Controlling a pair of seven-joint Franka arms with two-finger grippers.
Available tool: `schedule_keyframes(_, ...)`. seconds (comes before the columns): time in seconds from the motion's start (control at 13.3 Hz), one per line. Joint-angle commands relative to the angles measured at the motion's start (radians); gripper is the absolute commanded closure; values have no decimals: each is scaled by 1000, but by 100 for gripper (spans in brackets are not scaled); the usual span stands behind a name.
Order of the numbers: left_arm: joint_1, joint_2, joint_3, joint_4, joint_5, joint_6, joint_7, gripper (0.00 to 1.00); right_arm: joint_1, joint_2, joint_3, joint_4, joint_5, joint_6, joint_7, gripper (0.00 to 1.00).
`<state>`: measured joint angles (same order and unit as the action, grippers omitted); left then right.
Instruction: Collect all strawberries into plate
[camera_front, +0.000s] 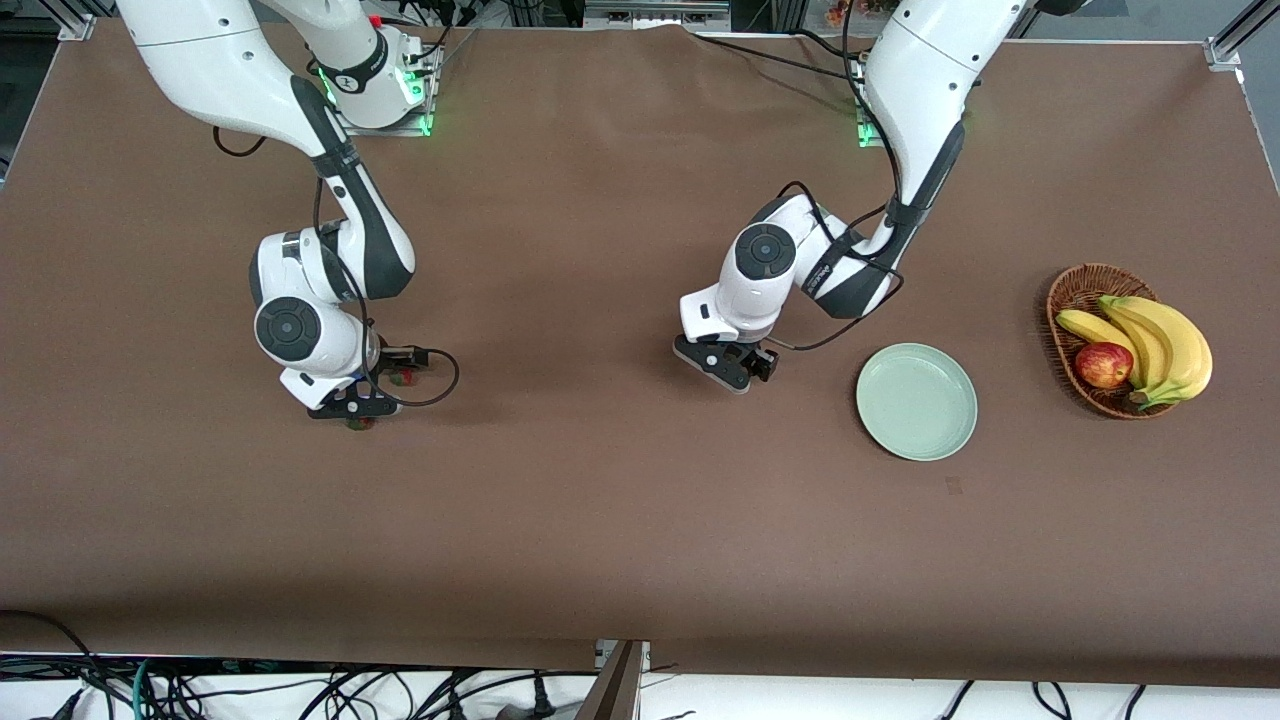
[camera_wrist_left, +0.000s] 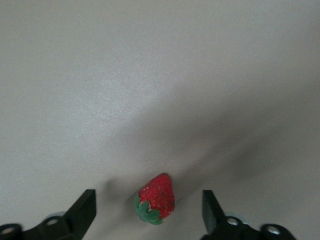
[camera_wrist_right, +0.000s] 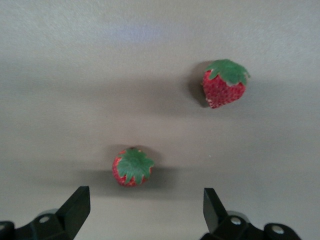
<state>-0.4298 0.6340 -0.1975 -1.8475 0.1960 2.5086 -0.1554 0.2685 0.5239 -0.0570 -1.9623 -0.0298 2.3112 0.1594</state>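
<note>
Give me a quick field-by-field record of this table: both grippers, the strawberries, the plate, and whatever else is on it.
left gripper: low over the mid-table, fingers open around one strawberry, not touching it
right gripper: low over the table at the right arm's end, open, two strawberries lying ahead of its fingers
plate: pale green, nothing on it, between the left gripper and the basket
basket: wicker, holds bananas and an apple
strawberries in plate: none yet
</note>
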Motion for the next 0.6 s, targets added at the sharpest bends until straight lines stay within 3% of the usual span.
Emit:
schedule_keyframes(0.0, -7, 6, 4, -4, 25, 9, 0, 54, -5, -33, 5, -73, 22, 74, -17, 0)
schedule_keyframes(0.15, -7, 3, 4, -4, 28, 9, 4, 72, -5, -28, 5, -79, 79, 77, -20, 3)
schedule_keyframes(0.3, 0, -29, 4, -2, 28, -5, 48, 89, -5, -27, 5, -79, 80, 80, -21, 28)
schedule_keyframes(0.53, 71, -123, 1, 16, 16, -158, 228, 89, -11, -18, 5, -72, 80, 96, -46, 30)
